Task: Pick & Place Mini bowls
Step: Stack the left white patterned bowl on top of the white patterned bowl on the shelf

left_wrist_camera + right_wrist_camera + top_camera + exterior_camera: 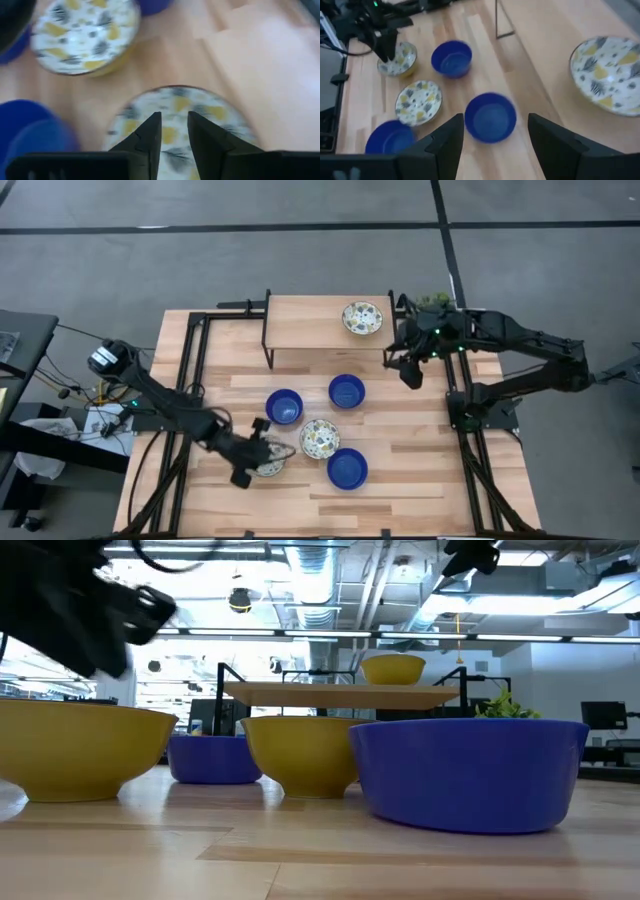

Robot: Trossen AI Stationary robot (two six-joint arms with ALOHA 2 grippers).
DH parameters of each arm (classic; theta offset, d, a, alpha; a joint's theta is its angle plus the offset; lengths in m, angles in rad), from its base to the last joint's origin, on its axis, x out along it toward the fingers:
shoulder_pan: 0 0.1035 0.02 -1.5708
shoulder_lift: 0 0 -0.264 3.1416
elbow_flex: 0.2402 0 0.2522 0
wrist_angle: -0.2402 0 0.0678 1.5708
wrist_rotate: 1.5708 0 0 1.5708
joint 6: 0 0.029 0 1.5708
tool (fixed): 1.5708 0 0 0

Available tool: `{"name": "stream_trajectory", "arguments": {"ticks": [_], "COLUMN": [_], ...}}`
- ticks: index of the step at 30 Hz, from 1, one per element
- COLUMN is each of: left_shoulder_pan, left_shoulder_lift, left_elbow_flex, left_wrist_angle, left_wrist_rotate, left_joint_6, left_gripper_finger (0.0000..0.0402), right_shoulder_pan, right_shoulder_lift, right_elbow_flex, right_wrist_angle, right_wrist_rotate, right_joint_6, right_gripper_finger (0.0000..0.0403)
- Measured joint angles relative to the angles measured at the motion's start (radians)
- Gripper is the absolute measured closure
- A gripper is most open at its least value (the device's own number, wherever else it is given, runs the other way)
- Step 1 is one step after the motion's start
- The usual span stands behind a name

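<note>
One floral mini bowl (362, 318) stands on the raised shelf (305, 320) at the table's far middle. Three blue mini bowls (284, 407) (346, 391) (346, 468) and a floral one (319, 438) stand on the table's middle. At the near left stands another floral bowl (200, 107). My left gripper (174, 125) slants down over it, open by a narrow gap. My right gripper (492, 135) hangs high by the shelf's right end (408, 372), half open with nothing between its fingers.
A small green plant (432, 301) stands at the far right corner, behind my right arm. The shelf's black legs (267, 340) stand on the table's far part. Bare wood lies along the near edge and at the right of the bowls.
</note>
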Motion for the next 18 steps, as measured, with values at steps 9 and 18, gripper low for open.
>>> {"name": "stream_trajectory", "arguments": {"ticks": [9,18], "left_shoulder_pan": [-0.107,-0.108], "left_shoulder_lift": [-0.034,0.008], "left_elbow_flex": [0.0,-0.021], "left_wrist_angle": [0.003,0.015], "left_wrist_rotate": [-0.008,0.012], "left_joint_6": [-0.15,-0.177], "left_gripper_finger": [0.0317,0.0263], "right_shoulder_pan": [0.061,0.115], "right_shoulder_lift": [0.0,0.0], "right_elbow_flex": [0.0,0.0], "right_wrist_angle": [0.034,0.043], "right_wrist_rotate": [0.003,0.002], "right_joint_6": [0.025,0.024], "right_gripper_finger": [0.0194,0.0194]}}
